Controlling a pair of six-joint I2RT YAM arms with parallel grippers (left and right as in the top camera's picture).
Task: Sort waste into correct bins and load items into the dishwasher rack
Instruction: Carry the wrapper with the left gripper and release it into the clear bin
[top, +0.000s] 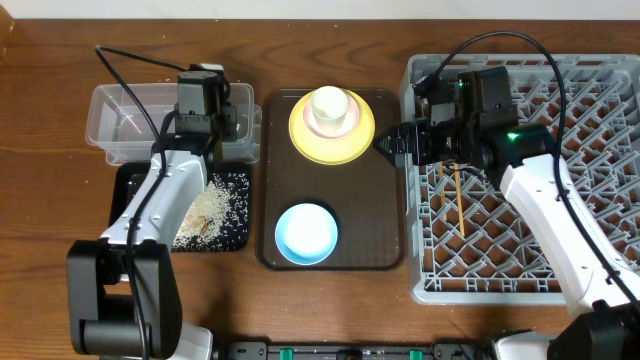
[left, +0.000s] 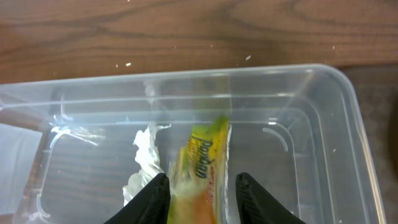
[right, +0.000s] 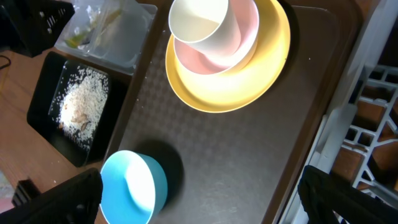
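My left gripper (left: 203, 180) hangs over the clear tub (left: 249, 71), jaws open. The green-and-yellow wrapper (left: 202, 158) sits between them, brushing the left finger and clear of the right one. A crumpled white tissue (left: 146, 155) lies in the tub beside it. My right gripper (right: 202, 199) stands wide open and empty over the right part of the brown tray (top: 375, 220). On that tray are a yellow plate (right: 249, 93) bearing a pale pink bowl (right: 239, 46) with a white cup (right: 199, 22) in it, and a light blue bowl (right: 134, 186). Two chopsticks (top: 458, 200) lie in the grey rack (top: 580, 100).
A black tray (top: 237, 238) in front of the tub holds whitish rice scraps (top: 205, 210). The rack's left wall stands right beside the brown tray's right edge. Bare wooden table stretches behind the tub and along the front left.
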